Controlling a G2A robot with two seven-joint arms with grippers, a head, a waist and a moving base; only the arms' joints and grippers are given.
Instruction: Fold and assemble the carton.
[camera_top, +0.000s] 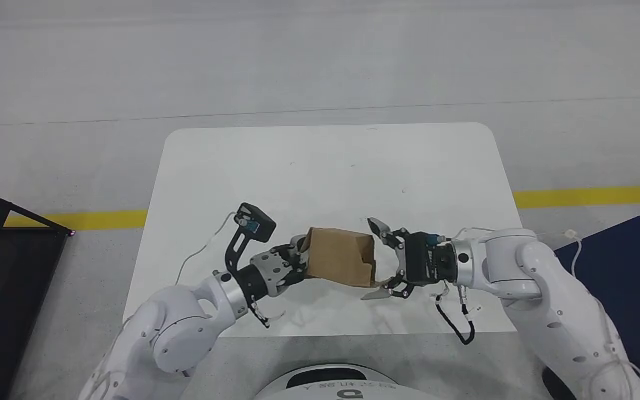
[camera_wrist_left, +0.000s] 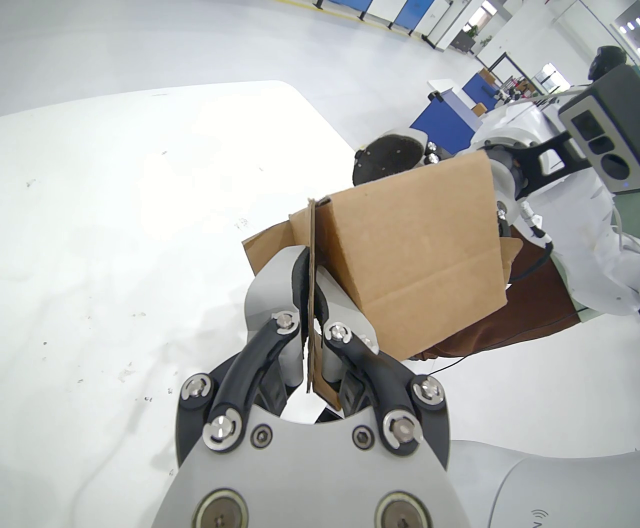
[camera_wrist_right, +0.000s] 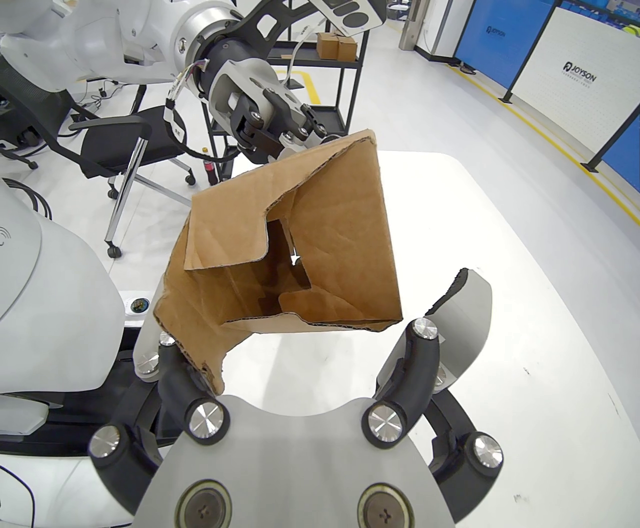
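A brown carton (camera_top: 338, 256) hangs partly opened above the near part of the white table (camera_top: 330, 170), held between the two arms. My left gripper (camera_wrist_left: 311, 300) is shut on a thin edge flap of the carton (camera_wrist_left: 420, 260). From the other side, my right gripper (camera_top: 378, 260) stands open at the carton's open end. In the right wrist view the carton (camera_wrist_right: 345, 225) shows its hollow inside and loose flaps, and one flap droops over one side of the right gripper (camera_wrist_right: 307, 300). The left gripper (camera_wrist_right: 300, 130) pinches the carton's far corner.
The carton hangs close to the table's near edge. Bare table surface (camera_wrist_left: 125, 200) stretches away beyond it. Off the table stand a black chair (camera_wrist_right: 125, 145) and a dark shelf rack (camera_wrist_right: 325, 60) with small boxes.
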